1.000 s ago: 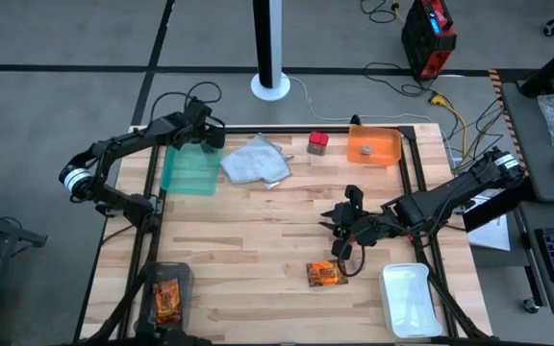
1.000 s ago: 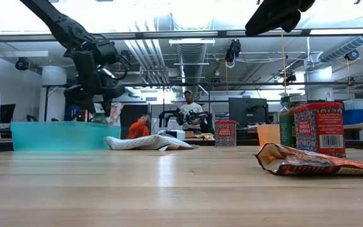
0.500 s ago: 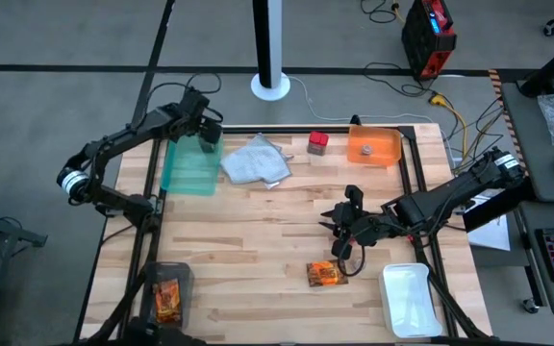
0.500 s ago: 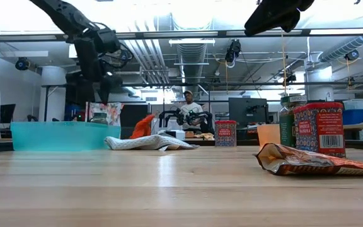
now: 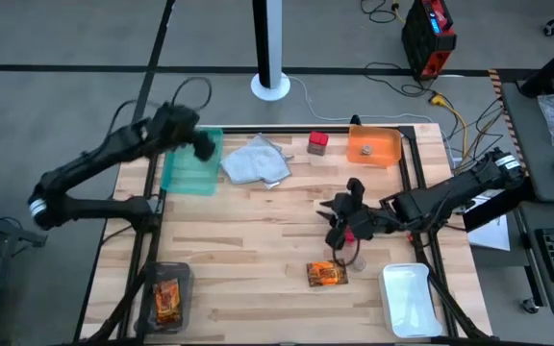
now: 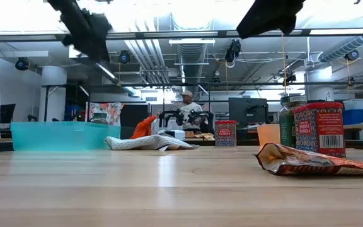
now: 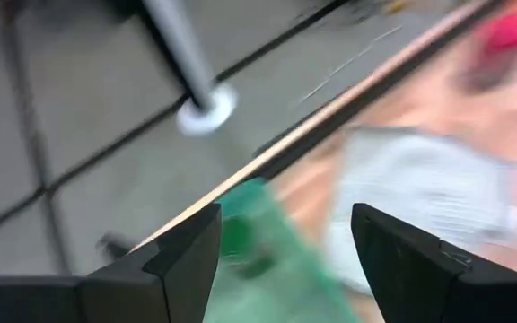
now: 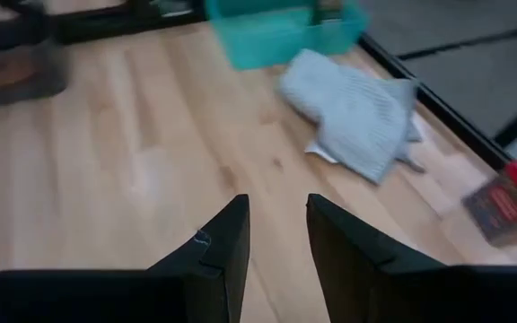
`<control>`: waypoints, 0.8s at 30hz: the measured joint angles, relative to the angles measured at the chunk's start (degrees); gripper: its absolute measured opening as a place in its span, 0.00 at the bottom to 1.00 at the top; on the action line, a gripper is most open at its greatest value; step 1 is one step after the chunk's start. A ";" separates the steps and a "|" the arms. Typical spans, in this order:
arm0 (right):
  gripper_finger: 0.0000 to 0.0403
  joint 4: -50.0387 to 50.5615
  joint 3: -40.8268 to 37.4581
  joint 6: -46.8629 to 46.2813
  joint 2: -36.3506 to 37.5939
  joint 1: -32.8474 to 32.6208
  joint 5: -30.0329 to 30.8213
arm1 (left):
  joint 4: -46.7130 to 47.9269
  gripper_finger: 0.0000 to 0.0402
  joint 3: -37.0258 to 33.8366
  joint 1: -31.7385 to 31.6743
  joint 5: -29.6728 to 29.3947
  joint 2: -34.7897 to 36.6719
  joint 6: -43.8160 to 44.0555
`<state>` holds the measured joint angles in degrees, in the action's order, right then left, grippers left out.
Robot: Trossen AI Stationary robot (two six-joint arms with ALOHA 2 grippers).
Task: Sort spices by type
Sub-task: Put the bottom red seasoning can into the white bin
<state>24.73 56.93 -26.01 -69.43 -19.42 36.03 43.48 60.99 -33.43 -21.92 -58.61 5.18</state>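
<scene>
- Over the teal tray [image 5: 192, 163] at the table's far left, the left gripper [image 5: 203, 146] has lifted away with jaws wide and empty; a green-capped jar [image 7: 238, 240] sits in that tray, so that drop looks done
- Right of centre, the right gripper [image 5: 342, 219] has risen slightly above the orange-brown packet [image 5: 324, 274], fingers [image 8: 218, 253] narrowly parted and holding nothing; the red box [image 5: 317, 143] waits near the far edge

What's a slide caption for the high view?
Left gripper open above the teal tray; right gripper hovers mid-table near a red box, with an orange packet just below it.
</scene>
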 joint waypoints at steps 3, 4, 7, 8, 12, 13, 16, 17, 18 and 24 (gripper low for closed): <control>0.28 0.00 0.00 -2.27 0.02 3.37 -0.04 | -1.27 0.58 -3.07 9.67 0.11 6.92 1.02; 0.29 0.00 0.00 -4.23 0.02 4.68 -0.04 | -2.29 0.58 -4.31 12.77 0.12 8.81 1.08; 0.32 0.68 0.32 -9.10 0.02 8.69 -0.84 | -5.11 0.58 -8.33 20.68 0.03 13.19 1.02; 0.34 1.62 0.86 -9.90 0.00 10.10 -2.29 | -6.65 0.58 -9.87 23.10 0.00 14.27 1.02; 0.41 1.96 3.57 -10.31 -0.12 13.75 -10.59 | -14.10 0.58 -16.19 30.88 -0.04 17.33 1.04; 0.43 1.98 4.24 -10.33 -0.30 13.97 -12.79 | -16.25 0.58 -17.71 32.31 -0.23 17.89 1.02; 0.46 2.26 6.41 -12.10 -1.01 13.75 -19.06 | -20.57 0.58 -20.71 35.38 -3.79 19.04 0.97; 0.47 2.65 7.28 -13.81 -1.35 13.48 -21.09 | -21.00 0.58 -21.26 35.98 -5.52 19.36 1.00; 0.47 3.65 8.25 -16.01 -1.87 13.17 -23.06 | -21.00 0.58 -21.53 36.43 -7.37 19.59 1.02; 0.47 18.60 15.10 -30.81 -7.53 8.94 -29.46 | -20.89 0.58 -21.61 37.13 -11.02 20.22 0.18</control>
<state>43.33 72.02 -56.82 -76.96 -10.48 6.57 22.59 39.37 3.70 -32.94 -38.39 5.35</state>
